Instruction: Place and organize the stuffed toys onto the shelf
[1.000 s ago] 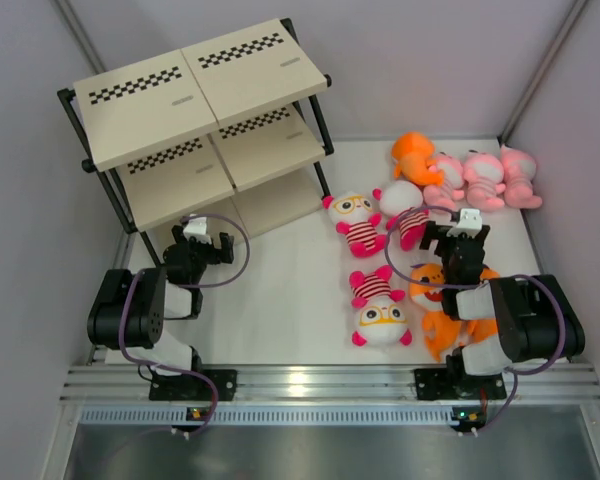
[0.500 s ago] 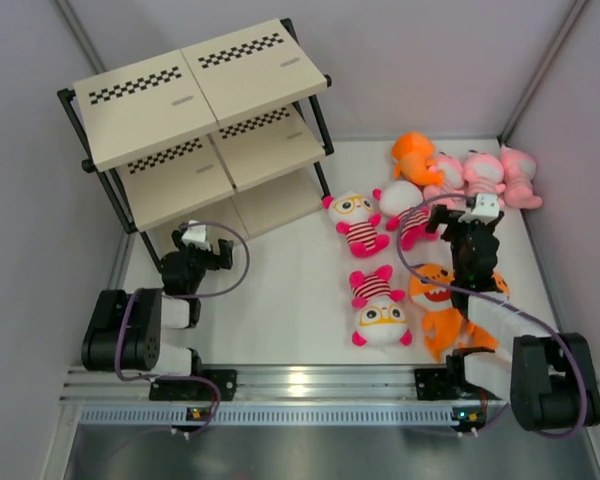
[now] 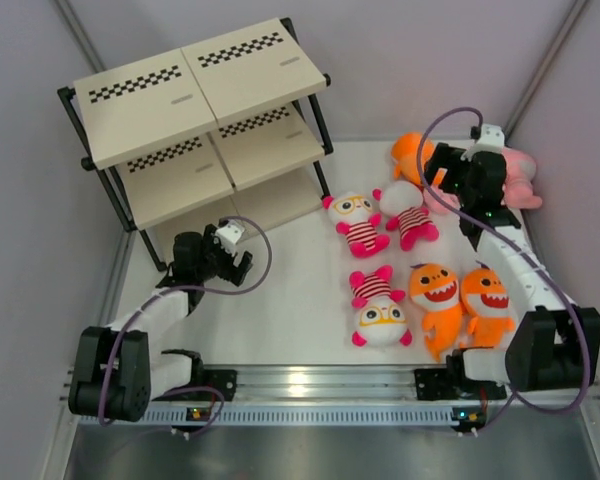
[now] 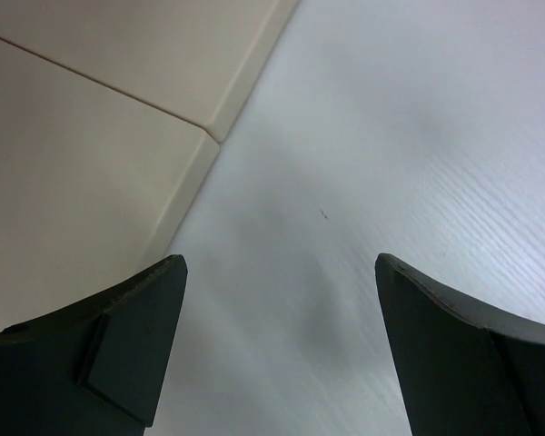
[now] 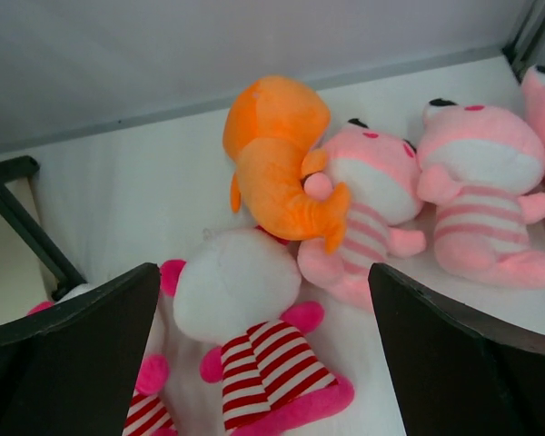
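Observation:
The shelf (image 3: 180, 85) stands at the far left, its boards bare. On the table lie the stuffed toys: three white-headed striped ones (image 3: 355, 225) (image 3: 408, 212) (image 3: 380, 308), two orange ones (image 3: 435, 298) (image 3: 487, 298) and, at the far right, an orange one (image 3: 410, 150) against pale pink ones (image 3: 520, 188). My right gripper (image 3: 442, 165) hangs open over that far group. In the right wrist view its jaws (image 5: 263, 272) frame a white-headed toy (image 5: 241, 300), the orange toy (image 5: 277, 154) and a pink toy (image 5: 372, 209). My left gripper (image 3: 238, 266) is open and holds nothing, low over the table by the shelf's lowest board (image 4: 73, 136).
Grey walls close in the table on both sides and at the back. The shelf's black frame leg (image 5: 23, 218) stands left of the toys. The right arm's cable (image 3: 430, 130) loops above the far toys.
My right arm has stretched from the near orange toys out to the far group, uncovering those two. My left arm has moved slightly right and back by the shelf's foot.

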